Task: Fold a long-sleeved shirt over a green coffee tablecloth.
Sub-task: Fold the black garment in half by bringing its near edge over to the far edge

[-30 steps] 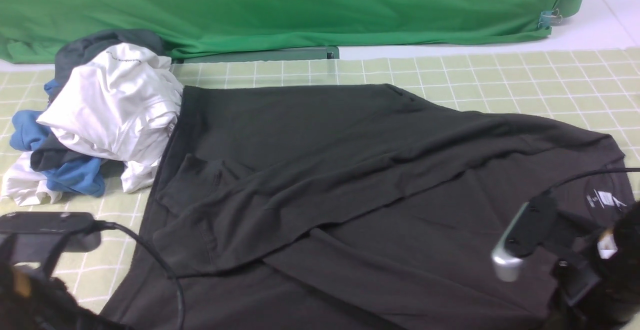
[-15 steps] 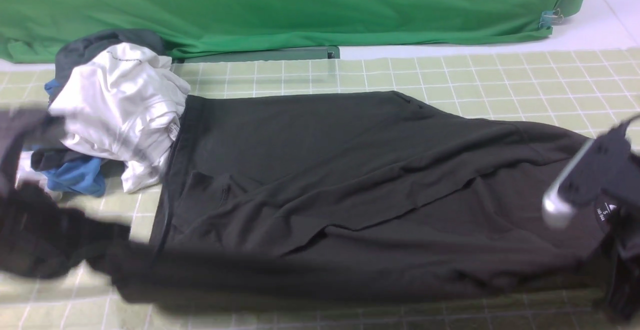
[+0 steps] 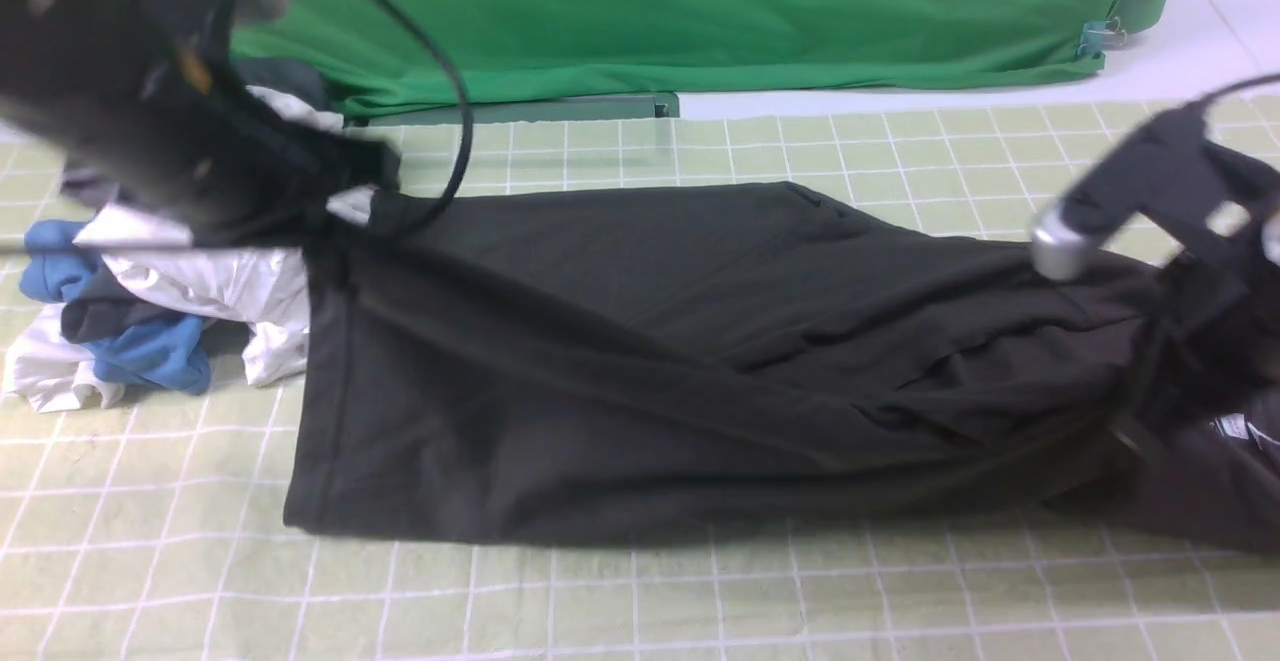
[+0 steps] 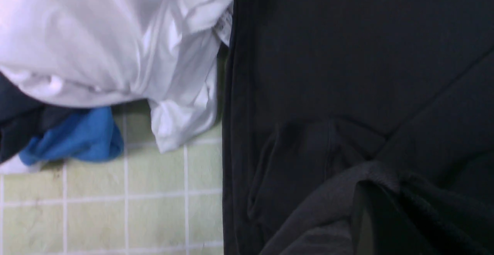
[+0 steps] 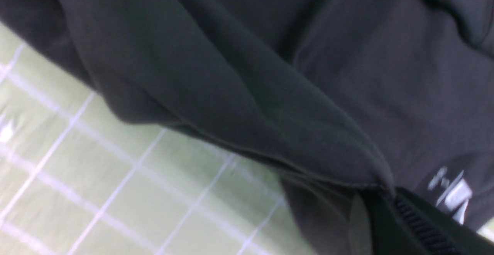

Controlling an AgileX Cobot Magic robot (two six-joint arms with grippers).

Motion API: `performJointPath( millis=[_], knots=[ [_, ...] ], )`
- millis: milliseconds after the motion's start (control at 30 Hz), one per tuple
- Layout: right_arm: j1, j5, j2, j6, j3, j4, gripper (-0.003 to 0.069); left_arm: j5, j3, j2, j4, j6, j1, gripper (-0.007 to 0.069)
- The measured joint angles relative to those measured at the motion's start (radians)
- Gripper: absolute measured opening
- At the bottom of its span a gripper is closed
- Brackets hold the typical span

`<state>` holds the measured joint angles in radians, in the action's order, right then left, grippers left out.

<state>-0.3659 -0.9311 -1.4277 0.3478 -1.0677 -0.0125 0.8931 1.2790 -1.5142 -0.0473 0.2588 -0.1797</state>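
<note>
Left gripper (image 3: 335,209) is at the upper left of the front view, clenched on one end of the long-sleeved shirt (image 3: 640,361). In the left wrist view a fold of black cloth is wrapped over its finger. Just beside it, at the left of the frame, is the heap of white garments (image 3: 210,286), and the shirt's corner almost touches this heap.

From this grip the held edge runs across the frame to the right gripper (image 3: 1180,331), at the right side. This gripper is also closed on the black cloth; in the right wrist view the seam goes straight into the jaws. The neck label (image 3: 1228,427) is just below it.

The shirt lies as one long band on the green coffee tablecloth (image 3: 600,601). Its long axis goes from the left to the right of the frame, and each arm is at its own end. The left end is higher in the frame than the right end, so the held edge is slanted and not parallel to the grid lines.

I judge that the coming move depends on this. The right end must go further up the frame before both grippers lower the edge.
</note>
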Motion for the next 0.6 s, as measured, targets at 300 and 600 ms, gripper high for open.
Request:
performJointPath(
  millis=[300, 600],
  knots=[
    [0.044, 0.0, -0.285, 0.0, -0.275, 0.0, 0.0014, -0.002, 0.241, -0.256, 0.081, -0.032, 0.108, 0.0004],
    [0.103, -0.006, -0.573, 0.029, -0.589, 0.0, 0.0014, -0.004, 0.444, -0.487, 0.161, -0.022, 0.18, 0.0004]
  ],
)
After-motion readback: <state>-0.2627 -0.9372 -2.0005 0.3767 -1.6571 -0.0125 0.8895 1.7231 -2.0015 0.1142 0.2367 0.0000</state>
